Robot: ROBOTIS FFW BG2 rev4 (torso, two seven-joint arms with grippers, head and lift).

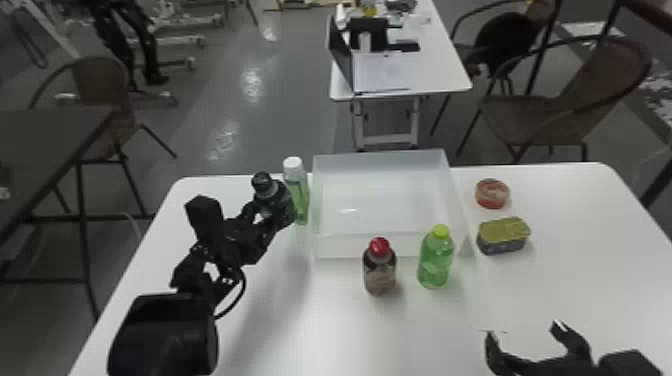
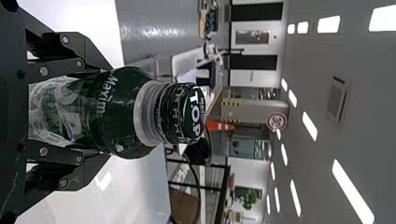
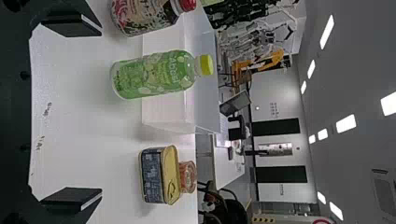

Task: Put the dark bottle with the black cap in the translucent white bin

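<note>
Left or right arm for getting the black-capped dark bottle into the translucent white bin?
Left, I'd say: the left gripper already holds the dark bottle near the bin; the right gripper is open, empty.

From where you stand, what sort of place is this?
Probably a robotics lab or workshop: white frames on wheels stand on the grey floor, an orange traffic cone shows farther off, and strip lights line the ceiling.
</note>
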